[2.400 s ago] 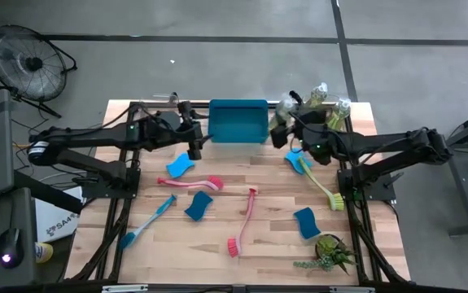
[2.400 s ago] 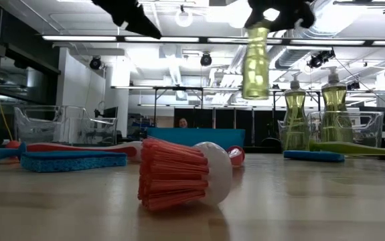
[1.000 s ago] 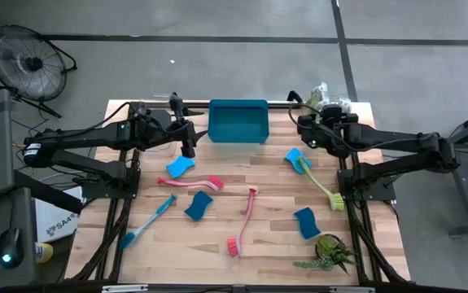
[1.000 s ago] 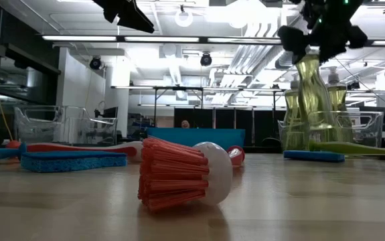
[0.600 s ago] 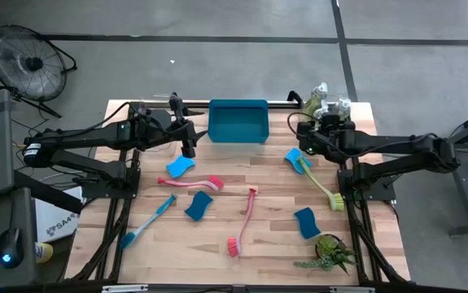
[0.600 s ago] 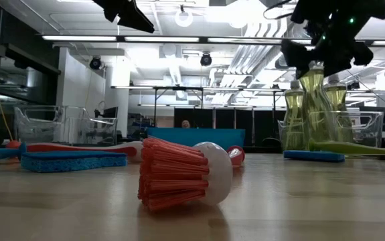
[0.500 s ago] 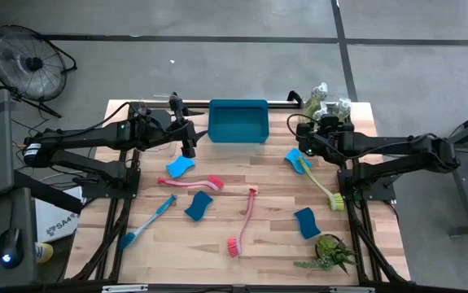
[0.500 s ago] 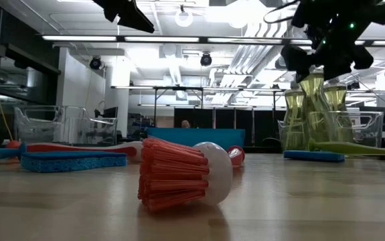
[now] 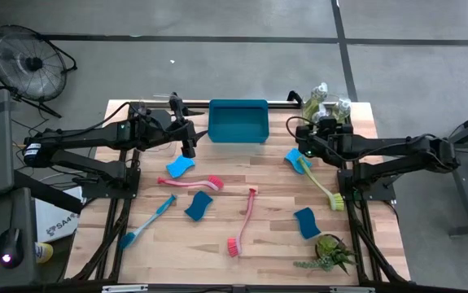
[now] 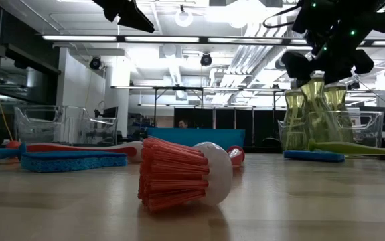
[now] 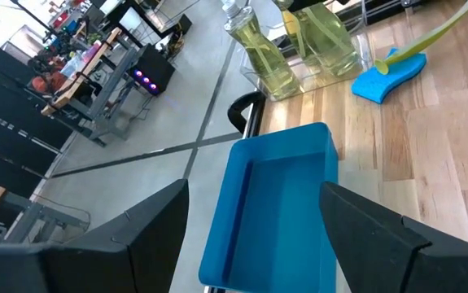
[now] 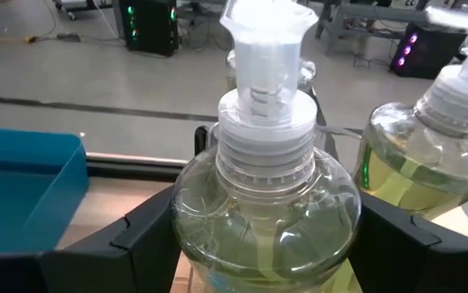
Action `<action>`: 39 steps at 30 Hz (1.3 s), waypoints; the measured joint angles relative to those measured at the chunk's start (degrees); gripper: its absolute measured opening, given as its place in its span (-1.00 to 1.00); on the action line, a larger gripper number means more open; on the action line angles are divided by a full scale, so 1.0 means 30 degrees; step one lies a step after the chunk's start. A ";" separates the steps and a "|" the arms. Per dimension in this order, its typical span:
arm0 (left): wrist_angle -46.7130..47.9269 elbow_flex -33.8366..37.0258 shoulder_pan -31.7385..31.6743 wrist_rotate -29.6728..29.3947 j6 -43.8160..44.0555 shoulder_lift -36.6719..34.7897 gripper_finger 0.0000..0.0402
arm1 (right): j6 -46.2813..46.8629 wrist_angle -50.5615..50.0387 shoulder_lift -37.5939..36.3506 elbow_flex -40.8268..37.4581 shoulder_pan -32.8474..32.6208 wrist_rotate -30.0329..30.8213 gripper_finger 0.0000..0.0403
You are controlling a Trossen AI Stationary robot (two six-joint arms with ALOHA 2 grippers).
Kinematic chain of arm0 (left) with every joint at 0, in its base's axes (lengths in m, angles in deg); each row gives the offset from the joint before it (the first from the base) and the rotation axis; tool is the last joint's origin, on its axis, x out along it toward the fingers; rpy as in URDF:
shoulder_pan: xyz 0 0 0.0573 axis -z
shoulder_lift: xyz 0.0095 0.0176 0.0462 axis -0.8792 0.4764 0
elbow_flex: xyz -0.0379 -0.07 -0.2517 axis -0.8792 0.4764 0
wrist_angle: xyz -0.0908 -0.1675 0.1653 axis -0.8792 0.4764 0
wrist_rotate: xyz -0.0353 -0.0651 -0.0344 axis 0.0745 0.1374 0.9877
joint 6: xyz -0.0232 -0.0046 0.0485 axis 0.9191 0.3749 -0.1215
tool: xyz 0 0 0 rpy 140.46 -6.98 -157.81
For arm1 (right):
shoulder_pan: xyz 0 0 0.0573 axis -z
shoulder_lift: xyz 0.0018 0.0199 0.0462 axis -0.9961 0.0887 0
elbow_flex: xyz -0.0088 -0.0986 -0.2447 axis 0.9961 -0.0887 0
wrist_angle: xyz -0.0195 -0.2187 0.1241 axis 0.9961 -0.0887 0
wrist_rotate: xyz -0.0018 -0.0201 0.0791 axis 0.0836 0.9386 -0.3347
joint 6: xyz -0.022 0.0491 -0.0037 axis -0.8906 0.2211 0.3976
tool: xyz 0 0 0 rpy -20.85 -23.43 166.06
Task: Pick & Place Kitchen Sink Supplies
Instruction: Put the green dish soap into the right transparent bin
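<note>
Between the right claw's [image 12: 262, 244] fingers stands a clear bottle [image 12: 266, 195].

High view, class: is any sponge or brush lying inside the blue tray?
No. The blue tray shows only its bare blue floor, while the sponges and brushes lie on the wooden table.

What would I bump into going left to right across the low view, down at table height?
Blue sponge → pink-red brush head → soap bottles → yellow-green brush handle.

Upright soap bottle [image 12: 264, 203] in right gripper [image 12: 264, 244]
</note>
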 joint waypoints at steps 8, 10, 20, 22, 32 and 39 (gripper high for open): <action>-0.0005 0.0000 0.0000 0.0017 0.0012 0.0000 0.34 | 0.0000 0.0023 -0.0001 0.0008 0.0000 -0.0952 0.37; -0.0005 0.0000 0.0000 0.0164 0.0045 0.0000 0.34 | -0.0079 0.0055 -0.0015 0.0022 0.0000 -0.1370 0.38; 0.0002 0.0000 0.0017 0.0636 0.0138 0.0000 0.34 | -0.0281 -0.0285 0.0000 0.0016 0.0000 -0.3283 0.57; 0.0002 0.0000 0.0015 0.0692 0.0151 0.0000 0.34 | -0.0319 -0.0694 -0.0024 0.0144 -0.0022 -0.3702 0.58; 0.0002 0.0000 0.0022 0.0979 0.0448 0.0000 0.34 | -0.0045 -0.3122 -0.0520 0.1217 -0.0255 -0.3658 0.59; 0.0002 0.0000 0.0019 0.1027 0.0493 0.0000 0.34 | 0.1349 -0.5601 -0.1586 0.1501 -0.0255 -0.3816 0.59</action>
